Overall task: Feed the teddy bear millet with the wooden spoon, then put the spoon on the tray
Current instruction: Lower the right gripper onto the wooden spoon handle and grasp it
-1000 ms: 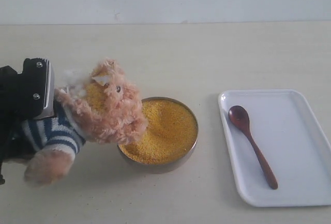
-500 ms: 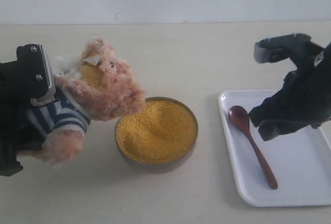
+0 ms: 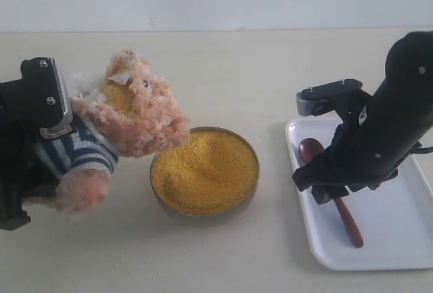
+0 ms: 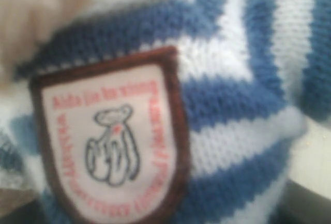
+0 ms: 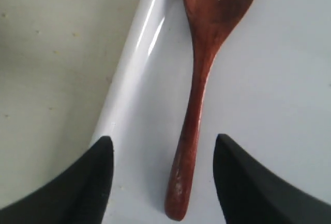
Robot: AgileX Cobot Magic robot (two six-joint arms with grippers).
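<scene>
- Right pincer: spread, straddling the handle of the wooden spoon, which lies flat in the tray at 3 o'clock of the millet.
- Lower until both fingers flank the handle near its end, centre it, then close squarely; caught off-centre, the thin stem will likely roll.
- Left pincer: seemingly pinching the teddy bear, tilted at 9 o'clock of the millet, above the counter.
- Only the right wrist view shows the finger gap, with the handle nearer one finger. Only the exterior view shows bear, millet and tray together. The left wrist view shows mostly the striped shirt and badge.
</scene>
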